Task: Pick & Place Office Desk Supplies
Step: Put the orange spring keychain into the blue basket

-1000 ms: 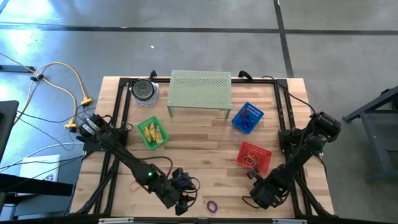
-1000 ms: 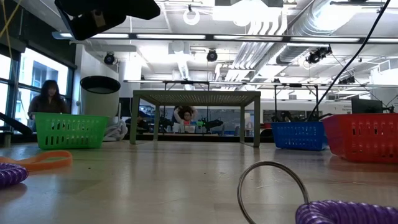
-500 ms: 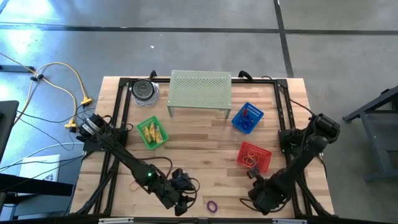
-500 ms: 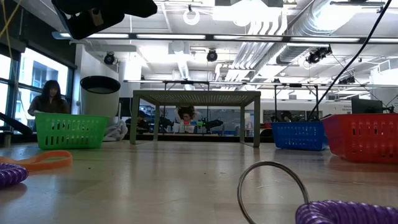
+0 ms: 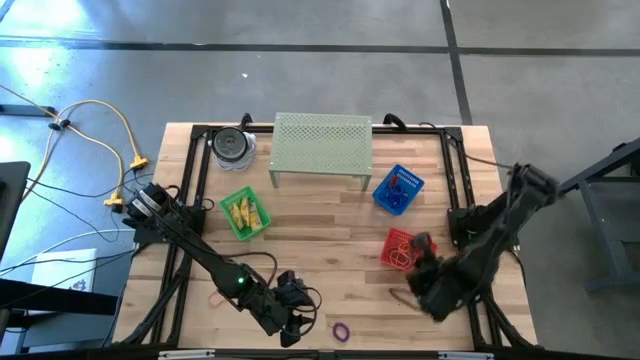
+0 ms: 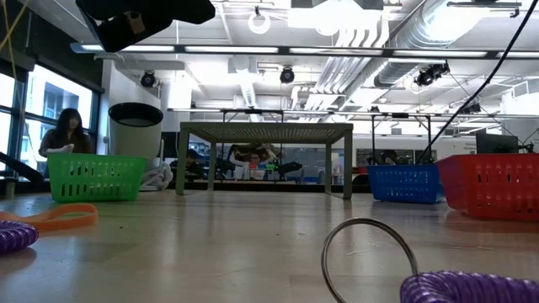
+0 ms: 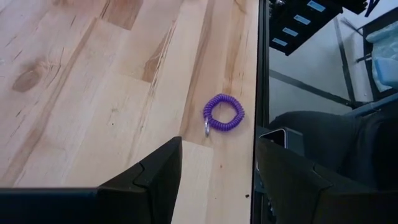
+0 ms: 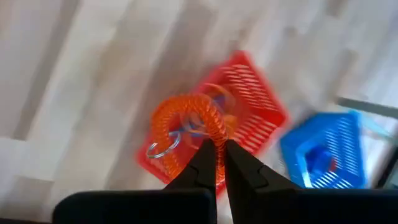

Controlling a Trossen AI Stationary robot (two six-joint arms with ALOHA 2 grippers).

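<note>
At the near edge of the table [image 5: 300,250] the left hand [image 7: 217,180] hovers with its fingers apart and nothing between them. Just beyond it lies a purple coil band [image 7: 224,115], close to the table's edge, and an orange band [image 5: 218,297] lies flat on the wood to its left. These two are not yet sorted, so the task seems far along but not finished.

The right hand [image 8: 220,163] is the one at work. Its fingers are closed tight on an orange-red coil band [image 8: 189,127] (a small metal ring hangs from it), and it carries the band above the red basket [image 5: 408,251], which already holds similar bands.

To do this step well, I think the right hand should come over the middle of the red basket, not over its rim, and go low before it opens, because a springy coil can bounce out. It should open fully, so that the ring does not catch on a finger.

Farther back are the green basket [image 5: 246,214] with yellow pieces and the blue basket [image 5: 398,189]; the pale stand [image 5: 321,148] and the jar [image 5: 233,145] stand at the far side.
</note>
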